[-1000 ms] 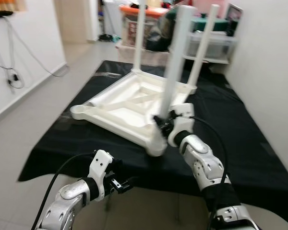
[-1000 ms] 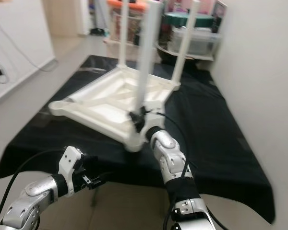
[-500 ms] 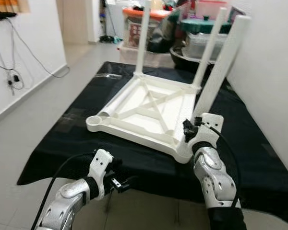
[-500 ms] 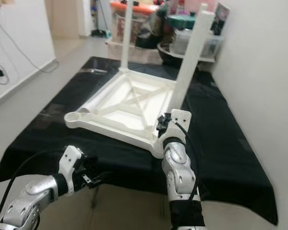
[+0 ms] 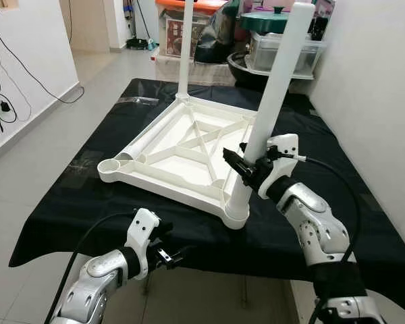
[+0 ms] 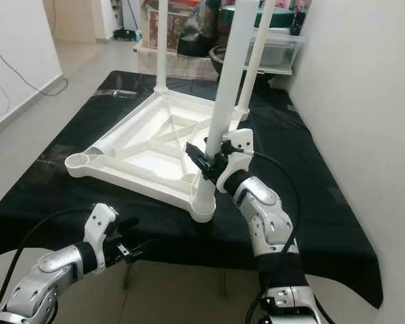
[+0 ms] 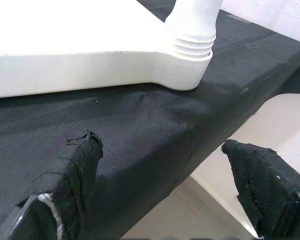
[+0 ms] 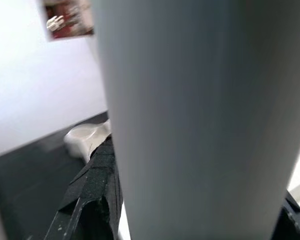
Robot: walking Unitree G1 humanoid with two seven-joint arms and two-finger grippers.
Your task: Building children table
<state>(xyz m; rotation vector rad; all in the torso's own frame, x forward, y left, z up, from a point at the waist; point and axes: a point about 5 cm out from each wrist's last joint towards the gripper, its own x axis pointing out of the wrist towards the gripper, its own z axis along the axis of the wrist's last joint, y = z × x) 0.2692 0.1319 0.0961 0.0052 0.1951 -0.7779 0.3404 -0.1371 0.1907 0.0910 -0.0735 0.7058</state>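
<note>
Left eye view: a black-covered table (image 5: 364,223) carries the upturned white children's tabletop (image 5: 182,152), its underside ribs facing up, a wall close along the robot's right and open floor to its left. Two legs already stand at the far corners; the far left leg (image 5: 184,47) is upright. The near right leg (image 5: 273,94) stands in the near right corner socket (image 5: 236,209), its long axis close to vertical with a slight lean away from the robot. The right gripper (image 5: 246,169) has its jaws clamped round this leg low down, just above the socket, so the leg runs straight up from the jaws and any seating push or twist goes along that axis. The near left socket (image 5: 109,166) is empty, nearer the left arm. The left gripper (image 5: 163,255) hovers at the table's front edge, jaws spread and holding nothing; the left wrist view shows the leg's ribbed collar (image 7: 192,47) meeting the socket, near the cloth's edge.
</note>
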